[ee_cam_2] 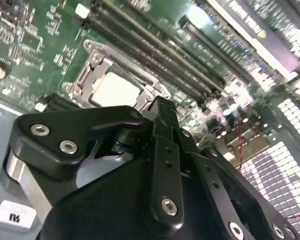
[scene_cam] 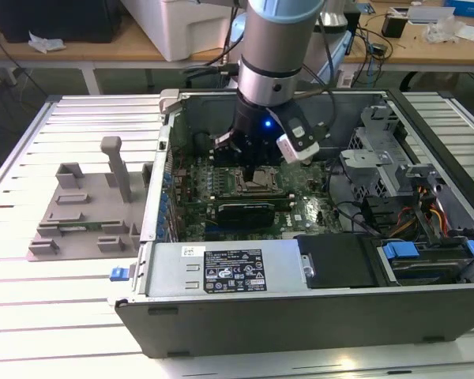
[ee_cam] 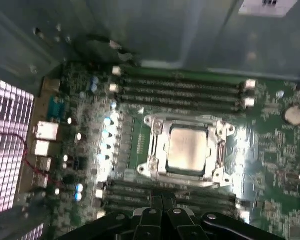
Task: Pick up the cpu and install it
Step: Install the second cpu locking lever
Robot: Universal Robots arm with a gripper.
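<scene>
Second wrist view: my gripper (ee_cam_2: 162,107) has its fingers pinched narrow, holding nothing, just above the cpu (ee_cam_2: 114,90), which already sits in its socket frame (ee_cam: 186,150) on the motherboard (scene_cam: 304,213). Seating looks done, I judge.

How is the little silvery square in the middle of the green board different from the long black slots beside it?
The cpu is a pale, silver-grey square with a smooth flat top; the memory slots are long, narrow and black. The cpu sits alone inside a metal frame, while the slots run in parallel rows on two sides of it. Both lie flat on the green motherboard.
</scene>
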